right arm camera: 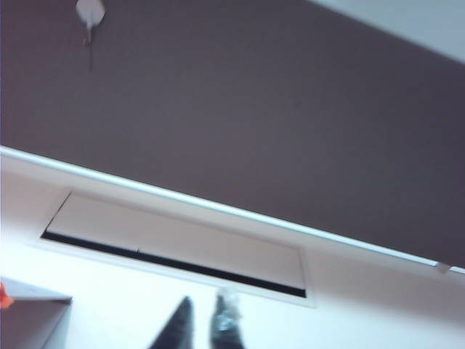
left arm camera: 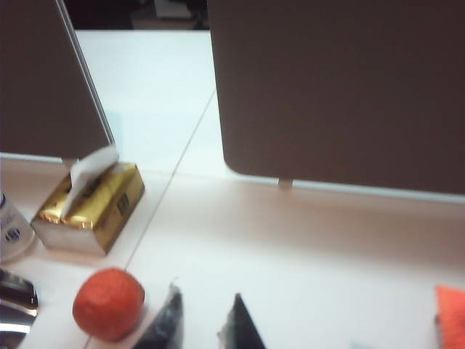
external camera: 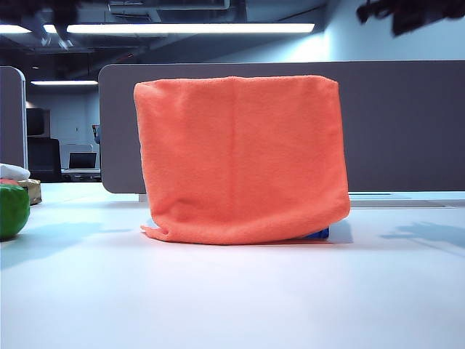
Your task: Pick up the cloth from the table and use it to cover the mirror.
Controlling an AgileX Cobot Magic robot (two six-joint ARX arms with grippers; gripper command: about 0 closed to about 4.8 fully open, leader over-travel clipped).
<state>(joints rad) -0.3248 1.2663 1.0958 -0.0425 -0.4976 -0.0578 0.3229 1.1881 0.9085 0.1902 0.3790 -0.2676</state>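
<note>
The orange cloth hangs over an upright thing in the middle of the white table, reaching down to the tabletop. The mirror is hidden under it; only a blue bit of base peeks out at the lower right. My left gripper is in the air above the table, nearly closed with nothing between its fingers, and a corner of the cloth lies off to its side. My right gripper also hangs above bare table, its fingers a narrow gap apart and empty. Dark blurs of the arms show at the exterior view's top corners.
A grey-brown divider panel stands behind the cloth. At the left are a green bell pepper, a gold tissue pack, an orange-red fruit and a white bottle. A white cable flap is set into the table by the panel.
</note>
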